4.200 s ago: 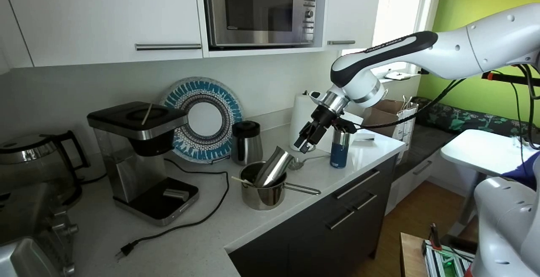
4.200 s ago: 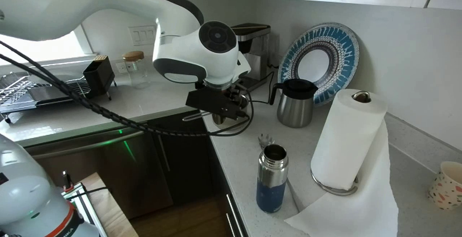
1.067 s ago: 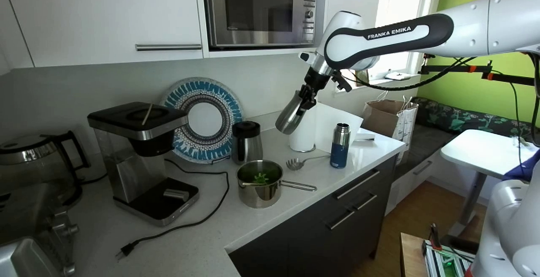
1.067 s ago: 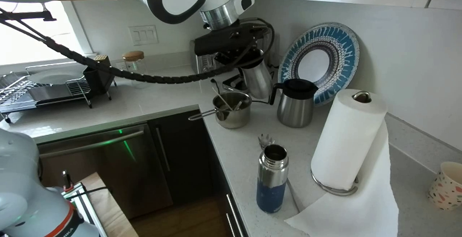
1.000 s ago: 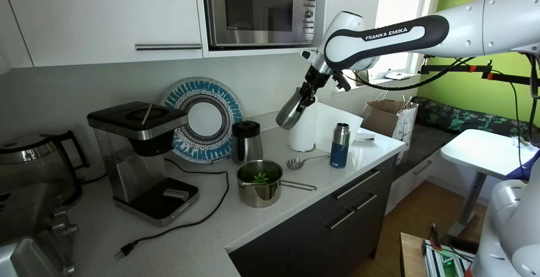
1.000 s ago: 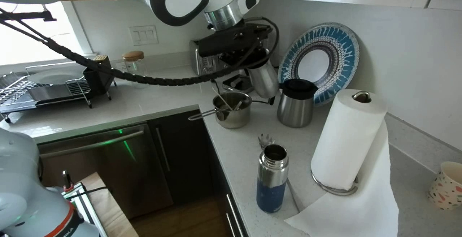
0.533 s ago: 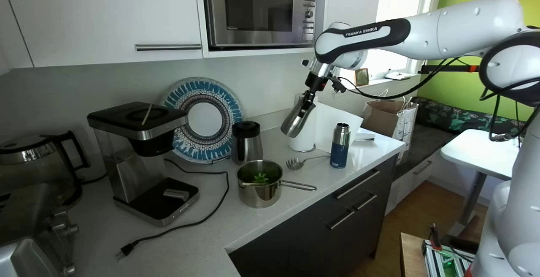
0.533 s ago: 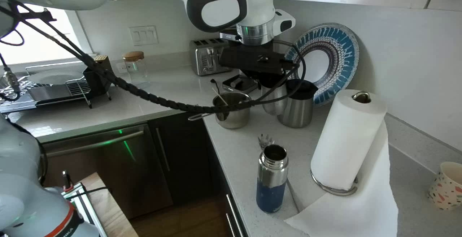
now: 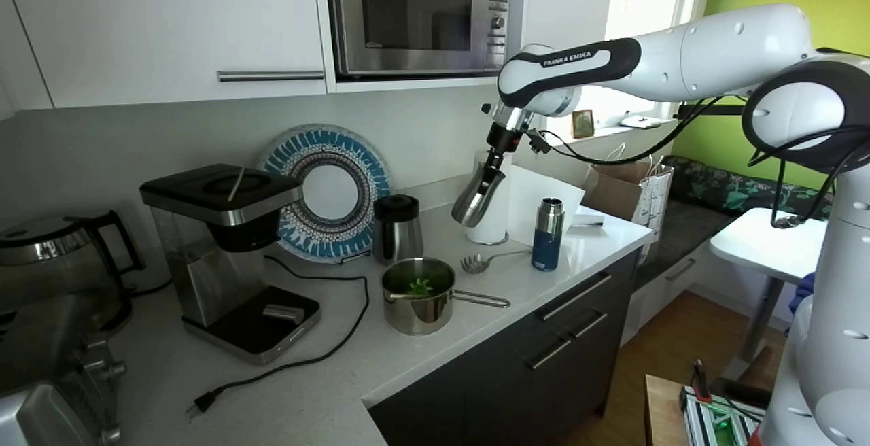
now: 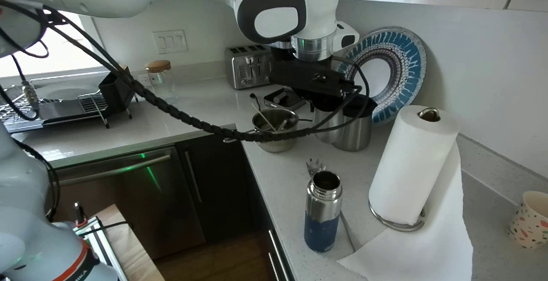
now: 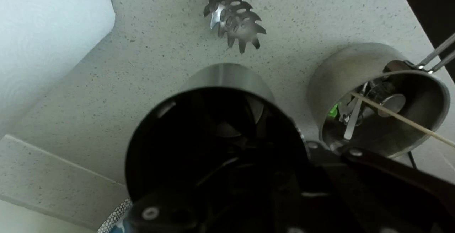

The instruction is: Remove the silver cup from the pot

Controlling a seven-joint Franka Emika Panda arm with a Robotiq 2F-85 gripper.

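My gripper (image 9: 491, 173) is shut on the upper end of the silver cup (image 9: 474, 202), a dark finger lying against its outside. The cup hangs tilted in the air, base down and toward the coffee maker side, above the counter. In the wrist view the mouth of the cup (image 11: 227, 75) faces the camera; its dark inside hides how the fingers sit. The steel pot (image 9: 416, 317) stands on the counter, apart from the cup. Inside the pot (image 11: 341, 64) in the wrist view are a thin wooden stick, a pale utensil and something green.
Behind the cup is a paper towel roll (image 10: 413, 165). A steel jug (image 9: 397, 238) with a black lid is close to the cup. A pasta server (image 9: 474, 264) and a blue bottle (image 9: 547, 245) lie and stand nearby. My cable (image 10: 192, 120) crosses before the pot.
Several seconds ago the cup leaned in the pot with my gripper apart from it; now it is held outside. Over the last second it has sunk slightly and shifted away from the pot.
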